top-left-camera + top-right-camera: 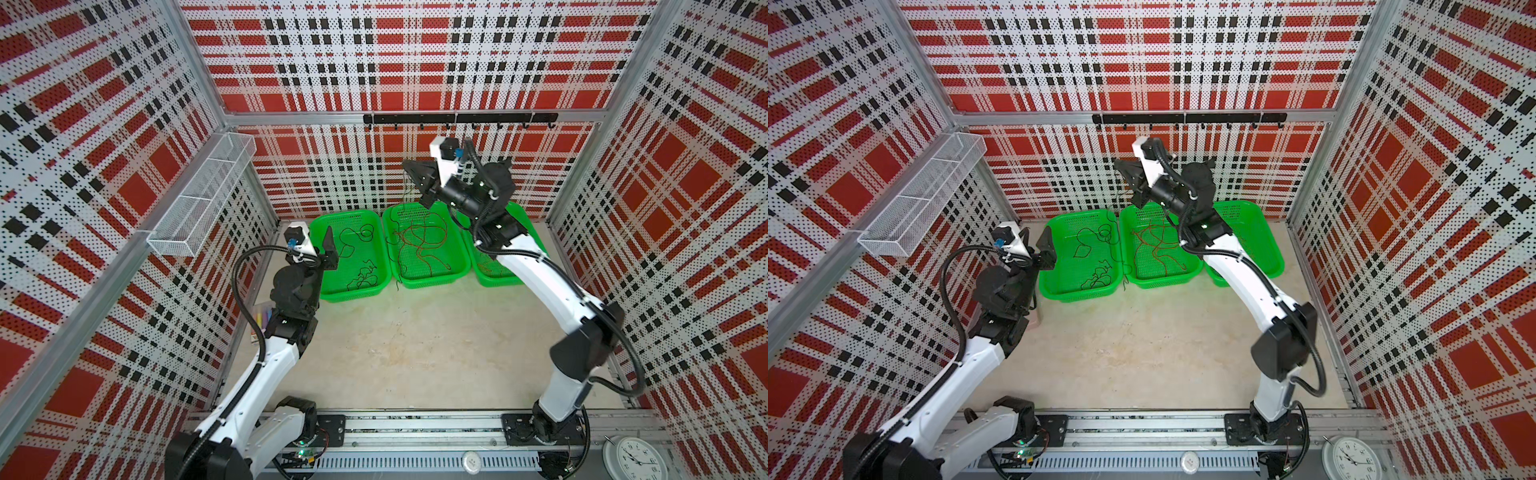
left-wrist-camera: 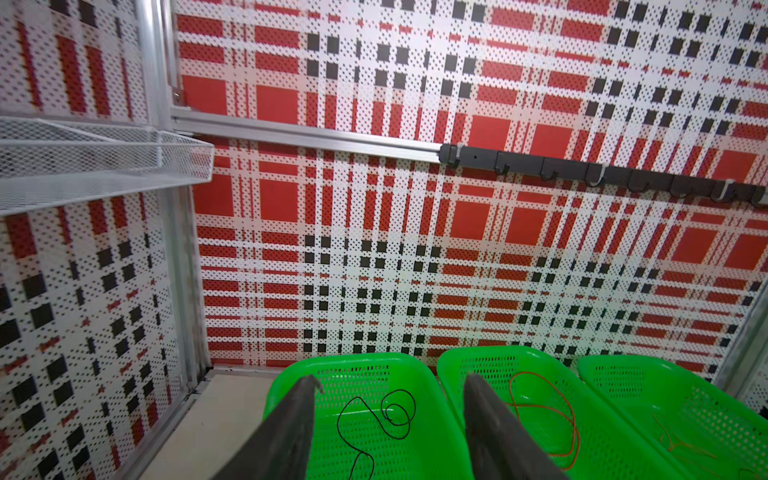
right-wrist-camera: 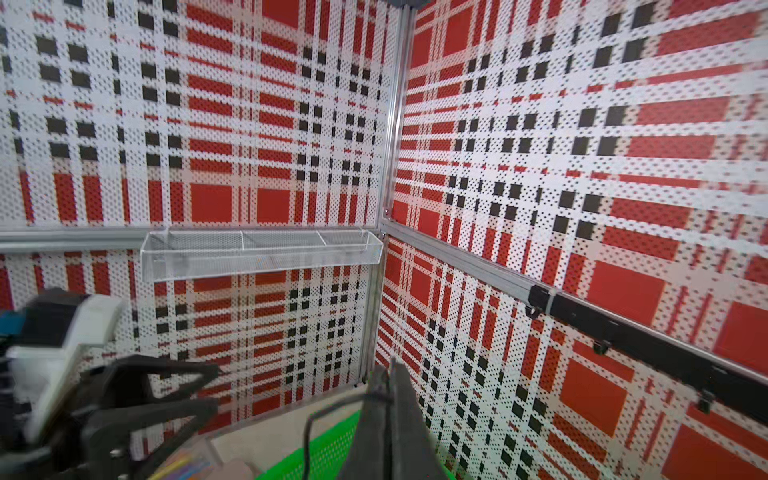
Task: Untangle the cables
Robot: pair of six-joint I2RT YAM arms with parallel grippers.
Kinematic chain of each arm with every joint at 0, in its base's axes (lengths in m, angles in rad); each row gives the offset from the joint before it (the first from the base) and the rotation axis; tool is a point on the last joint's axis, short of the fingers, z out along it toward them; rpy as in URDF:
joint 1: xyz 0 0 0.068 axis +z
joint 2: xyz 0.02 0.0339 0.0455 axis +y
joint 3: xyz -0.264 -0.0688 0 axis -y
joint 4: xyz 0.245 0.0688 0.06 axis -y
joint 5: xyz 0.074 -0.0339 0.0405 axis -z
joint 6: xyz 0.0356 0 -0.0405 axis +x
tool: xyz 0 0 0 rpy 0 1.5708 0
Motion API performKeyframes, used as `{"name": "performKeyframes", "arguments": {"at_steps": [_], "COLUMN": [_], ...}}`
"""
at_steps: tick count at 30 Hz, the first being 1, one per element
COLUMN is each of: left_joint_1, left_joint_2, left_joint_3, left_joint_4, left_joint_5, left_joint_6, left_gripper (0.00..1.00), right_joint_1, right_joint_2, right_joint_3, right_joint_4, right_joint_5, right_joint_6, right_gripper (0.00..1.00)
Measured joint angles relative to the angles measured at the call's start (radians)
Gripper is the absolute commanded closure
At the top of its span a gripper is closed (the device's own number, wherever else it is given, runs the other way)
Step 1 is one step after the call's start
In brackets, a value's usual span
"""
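Thin black cables (image 1: 360,237) loop in the left green basket (image 1: 353,294). Red and orange-brown cables (image 1: 419,245) tangle in the middle basket (image 1: 432,283). My left gripper (image 1: 329,243) hovers over the left basket's left rim. The left wrist view shows this gripper (image 2: 390,377) open and empty, a black cable (image 2: 386,411) lying below it. My right gripper (image 1: 411,168) is raised above the middle basket's far end. The right wrist view shows that gripper (image 3: 391,368) shut on a thin dark cable (image 3: 308,432) that hangs down toward the basket.
A third green basket (image 1: 498,281) on the right is mostly hidden under my right arm; an orange cable (image 2: 681,444) lies in it. A wire mesh shelf (image 1: 203,191) juts from the left wall. A black hook rail (image 1: 457,119) runs along the back wall.
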Motion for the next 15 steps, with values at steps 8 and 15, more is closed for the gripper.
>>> {"name": "performKeyframes", "arguments": {"at_steps": [8,15], "left_joint_1": [0.005,0.007], "left_joint_2": [-0.094,-0.098], "left_joint_3": [-0.106,-0.135], "left_joint_4": [0.013,0.012], "left_joint_5": [-0.052,-0.058], "left_joint_6": [0.0,0.0], "left_gripper": [0.41,0.39], "right_joint_1": [0.013,0.026], "right_joint_2": [0.348,0.478], "right_joint_3": [0.096,0.084], "right_joint_4": [0.168,0.091], "right_joint_5": [-0.057,-0.104], "right_joint_6": [0.091,0.075], "right_gripper": [1.0,0.6]}}
